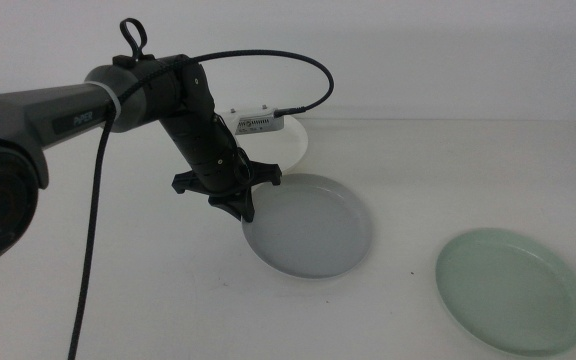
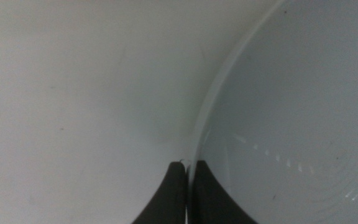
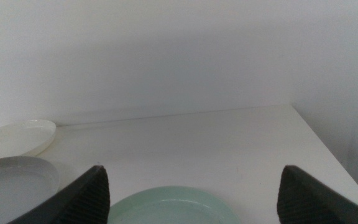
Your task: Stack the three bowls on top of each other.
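Grey bowl (image 1: 313, 225) — sits near the centre of the desk (image 1: 118, 290) in the middle view, upright, nothing in it. Its far-left rim, at about 10 o'clock, is clamped between the jaws of the left gripper (image 1: 245, 208); the left wrist view shows the two dark jaws drawn close together with the thin rim (image 2: 194, 149) pinched between them.

White bowl (image 1: 290, 140) — lies just behind the grey bowl, at roughly 11 o'clock from it, partly hidden by the left arm (image 1: 193, 110) and its wrist camera. Whether the two bowls touch cannot be told.

Green bowl (image 1: 513, 290) — rests well apart from the grey bowl, at about 4 o'clock from it, near the desk's right front edge, alone and upright.

Left arm — reaches in from the left side, its black cable (image 1: 93, 250) trailing down across the desk.

Right gripper (image 3: 191, 186) — out of the middle view; its own camera shows the jaws spread wide apart, holding nothing, short of the green bowl (image 3: 166, 205), with the grey bowl (image 3: 14, 177) and white bowl (image 3: 17, 137) off to one side.
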You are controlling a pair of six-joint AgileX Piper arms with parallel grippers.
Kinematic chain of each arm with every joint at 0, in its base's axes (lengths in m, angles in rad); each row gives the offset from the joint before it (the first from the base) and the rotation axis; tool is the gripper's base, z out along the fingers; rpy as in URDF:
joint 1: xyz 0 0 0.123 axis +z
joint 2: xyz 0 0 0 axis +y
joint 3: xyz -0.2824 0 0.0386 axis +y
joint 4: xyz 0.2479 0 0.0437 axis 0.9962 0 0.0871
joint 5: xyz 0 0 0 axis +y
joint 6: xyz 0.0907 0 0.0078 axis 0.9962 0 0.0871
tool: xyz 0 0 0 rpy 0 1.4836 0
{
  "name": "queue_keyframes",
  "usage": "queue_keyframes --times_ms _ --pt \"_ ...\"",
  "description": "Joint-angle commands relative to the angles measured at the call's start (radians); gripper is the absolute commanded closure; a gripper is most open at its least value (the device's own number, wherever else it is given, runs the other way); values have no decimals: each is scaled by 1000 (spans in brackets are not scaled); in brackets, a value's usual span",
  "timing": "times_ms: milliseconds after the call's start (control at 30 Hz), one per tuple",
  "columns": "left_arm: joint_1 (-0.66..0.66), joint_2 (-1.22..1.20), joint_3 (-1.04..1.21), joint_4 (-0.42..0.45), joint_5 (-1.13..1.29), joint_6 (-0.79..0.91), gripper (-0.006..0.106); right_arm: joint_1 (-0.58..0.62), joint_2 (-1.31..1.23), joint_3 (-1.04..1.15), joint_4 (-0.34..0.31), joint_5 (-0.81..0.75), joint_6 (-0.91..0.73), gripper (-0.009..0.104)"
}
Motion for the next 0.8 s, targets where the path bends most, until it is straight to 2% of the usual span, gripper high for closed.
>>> queue_keyframes --times_ms 0,100,300,400,500,600,667,767 --pt "-2 -2 -5 -16 6 -7 102 -5 -4 4 -5 -10 -5 2" --pt "-2 -2 -5 -14 6 -7 100 -5 -4 4 -5 -10 -5 2" --pt "-2 -2 -5 -12 12 -7 80 -5 -4 4 -5 -10 -5 2" --pt "-2 -2 -5 6 20 -7 65 -5 -4 4 -5 -10 -5 2" --pt "-2 -2 -5 17 48 -7 46 -5 -4 4 -5 -10 -5 2" --pt "5 -12 -5 14 67 -7 23 -5 -4 4 -5 -10 -5 2" --pt "15 -28 -5 -18 85 28 6 -5 -4 4 -5 -10 -5 2" --pt "30 -73 -5 -33 121 63 7 -5 -4 4 -5 -10 -5 2"
